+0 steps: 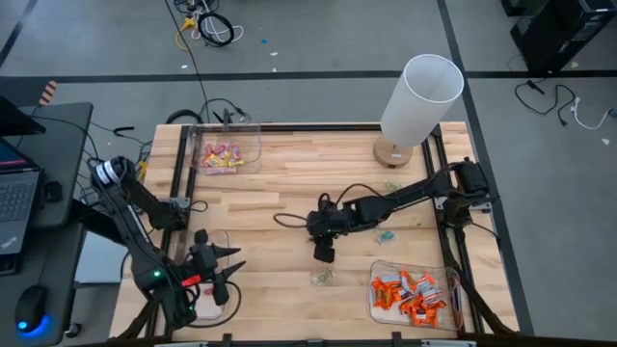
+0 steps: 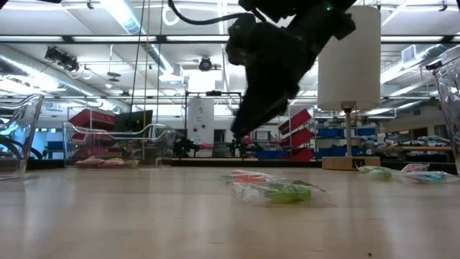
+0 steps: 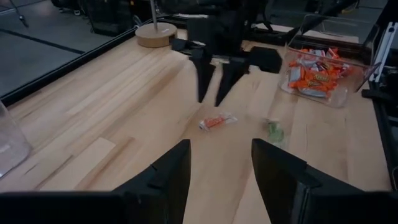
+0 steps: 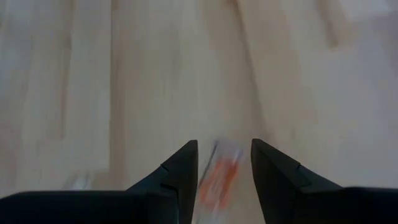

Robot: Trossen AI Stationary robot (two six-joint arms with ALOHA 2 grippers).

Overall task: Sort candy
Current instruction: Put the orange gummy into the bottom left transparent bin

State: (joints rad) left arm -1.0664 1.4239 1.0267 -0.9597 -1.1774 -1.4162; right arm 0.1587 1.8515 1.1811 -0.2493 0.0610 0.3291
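Note:
A pale-wrapped candy with an orange middle (image 3: 217, 121) lies flat on the wooden table, just below my right gripper (image 3: 212, 99). That gripper points down at it, open, its fingertips clear of the wrapper. In the right wrist view the same candy (image 4: 217, 177) shows between and beyond the fingertips. A green candy (image 3: 275, 130) lies beside it, toward the near edge (image 1: 321, 277). My left gripper (image 1: 234, 273) hovers open at the near left, above a clear bin (image 1: 207, 301), with nothing between its fingers.
A clear bin with pink and yellow candy (image 1: 227, 154) stands at the far left, and a clear bin of orange candy (image 1: 415, 294) at the near right. Three more loose candies (image 1: 386, 236) (image 1: 390, 186) lie right of centre. A white lamp (image 1: 415, 106) stands at the far right.

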